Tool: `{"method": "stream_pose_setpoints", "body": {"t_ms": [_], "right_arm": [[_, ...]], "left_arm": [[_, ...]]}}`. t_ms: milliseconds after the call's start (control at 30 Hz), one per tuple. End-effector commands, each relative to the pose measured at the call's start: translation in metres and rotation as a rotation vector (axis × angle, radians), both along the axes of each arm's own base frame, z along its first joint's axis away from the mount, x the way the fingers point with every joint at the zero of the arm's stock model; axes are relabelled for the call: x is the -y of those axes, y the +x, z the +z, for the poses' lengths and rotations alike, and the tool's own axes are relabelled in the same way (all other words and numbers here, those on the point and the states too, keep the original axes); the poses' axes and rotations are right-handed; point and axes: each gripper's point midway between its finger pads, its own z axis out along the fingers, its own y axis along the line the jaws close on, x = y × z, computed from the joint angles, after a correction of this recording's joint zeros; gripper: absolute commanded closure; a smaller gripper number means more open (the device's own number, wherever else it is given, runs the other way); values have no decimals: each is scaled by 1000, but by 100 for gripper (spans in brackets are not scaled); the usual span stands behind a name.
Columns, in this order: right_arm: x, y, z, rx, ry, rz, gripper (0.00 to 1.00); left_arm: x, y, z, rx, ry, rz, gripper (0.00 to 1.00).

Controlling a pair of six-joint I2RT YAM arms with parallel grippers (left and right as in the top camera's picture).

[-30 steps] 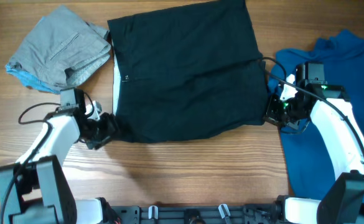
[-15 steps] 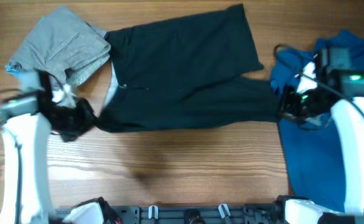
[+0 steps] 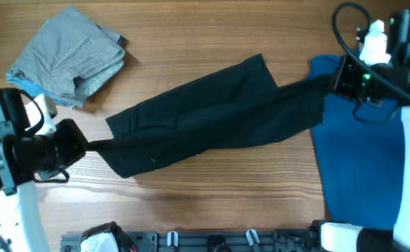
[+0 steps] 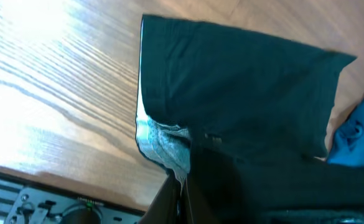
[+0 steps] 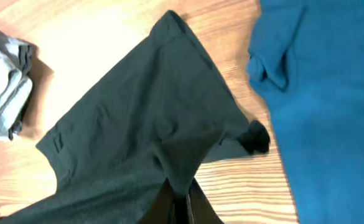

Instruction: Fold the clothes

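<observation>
The black shorts [image 3: 205, 119] hang lifted off the table, stretched in a slanting band between my two grippers. My left gripper [image 3: 89, 146] is shut on their lower left corner. In the left wrist view the whitish inner band [image 4: 162, 142] bunches just above the pinching fingers [image 4: 172, 202]. My right gripper [image 3: 333, 82] is shut on the upper right end; in the right wrist view the black cloth [image 5: 138, 124] funnels down into its fingers [image 5: 197, 208]. The grey garment [image 3: 68, 52] lies crumpled at the far left. A blue garment [image 3: 362, 161] lies spread at the right.
Bare wooden table [image 3: 212, 196] shows in front of and behind the hanging shorts. A black rail [image 3: 212, 241] with fittings runs along the near edge. A bit of light blue cloth [image 3: 24, 82] peeks from under the grey garment.
The left gripper closed on the shorts' corner. Both arms rose and pulled apart, lifting the flat-lying shorts into a taut slanted band; the right arm moved toward the far right.
</observation>
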Motion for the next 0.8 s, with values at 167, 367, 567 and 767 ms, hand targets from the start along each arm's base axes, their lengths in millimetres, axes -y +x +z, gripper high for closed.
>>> {"method": "stream_pose_setpoints", "body": {"t_ms": [167, 367, 567, 767], "right_arm": [[26, 66, -53, -53, -71, -34, 94], [5, 93, -76, -50, -38, 41, 95], [6, 93, -76, -51, -40, 39, 94], [6, 93, -76, -51, -40, 39, 94]], "left_arm": [[-17, -18, -70, -254, 29, 124, 96], [15, 20, -96, -127, -123, 21, 82], [109, 69, -162, 16, -78, -406, 31], [122, 110, -256, -50, -15, -470, 34]]}}
